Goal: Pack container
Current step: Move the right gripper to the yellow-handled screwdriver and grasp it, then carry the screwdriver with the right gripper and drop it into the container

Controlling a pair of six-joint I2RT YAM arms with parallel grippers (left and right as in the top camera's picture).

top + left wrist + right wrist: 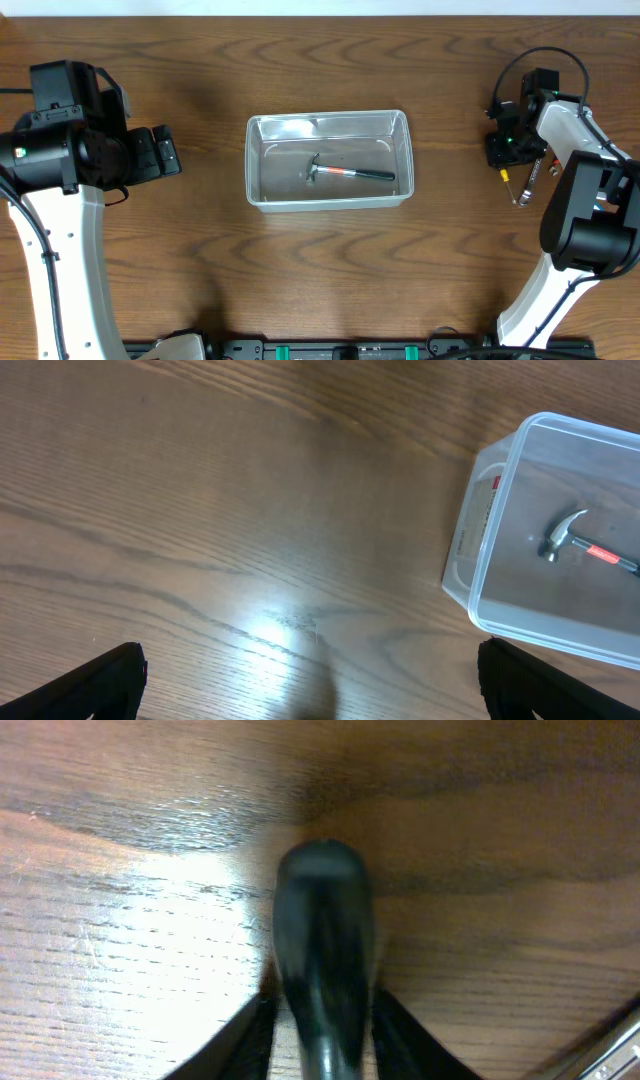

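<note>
The clear plastic container (325, 120) sits mid-table, with a small hammer (350, 173) with a black and red handle lying inside. In the left wrist view, the container (487, 510) and the hammer (580, 545) are at the right. My left gripper (165, 152) is open and empty over bare wood, left of the container; its fingers (315, 690) are wide apart. My right gripper (508, 150) is low at the far right, with its fingers (322, 1040) closing around a blurred dark tool handle (322, 930). A thin shaft with a yellow part (512, 185) sticks out below it.
A silvery metal tool (533, 170) lies on the table just right of the right gripper; its edge shows in the right wrist view (620, 1055). The wooden table (200, 260) stretches around the container.
</note>
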